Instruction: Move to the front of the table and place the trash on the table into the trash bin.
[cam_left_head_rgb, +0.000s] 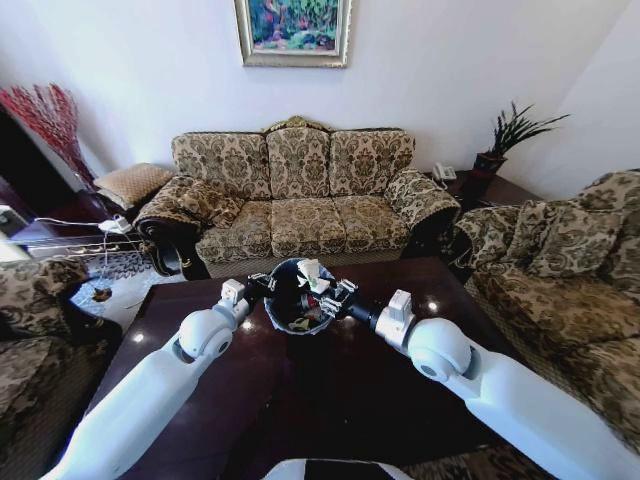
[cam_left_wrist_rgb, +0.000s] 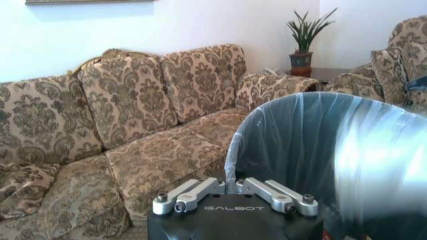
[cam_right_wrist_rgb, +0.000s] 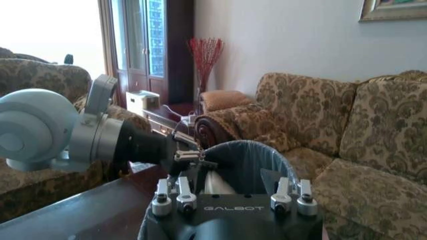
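Note:
The trash bin (cam_left_head_rgb: 290, 312), grey with a dark bag liner, stands on the dark glossy table (cam_left_head_rgb: 330, 400) near its far edge. My left gripper (cam_left_head_rgb: 264, 285) is shut on the bin's rim, and the left wrist view shows its fingers pinching the liner edge (cam_left_wrist_rgb: 233, 186). From the other side, my right gripper (cam_left_head_rgb: 328, 300) hangs over the bin's mouth with its fingers spread open (cam_right_wrist_rgb: 230, 175). A white piece of trash (cam_left_head_rgb: 310, 269) lies just beyond them at the bin's opening (cam_right_wrist_rgb: 217, 184). More litter lies in the bottom of the bin.
A patterned sofa (cam_left_head_rgb: 300, 200) runs along the wall behind the table. An armchair (cam_left_head_rgb: 570, 250) flanks the right side and another (cam_left_head_rgb: 30, 300) the left. A side table with a potted plant (cam_left_head_rgb: 495, 165) stands at the back right.

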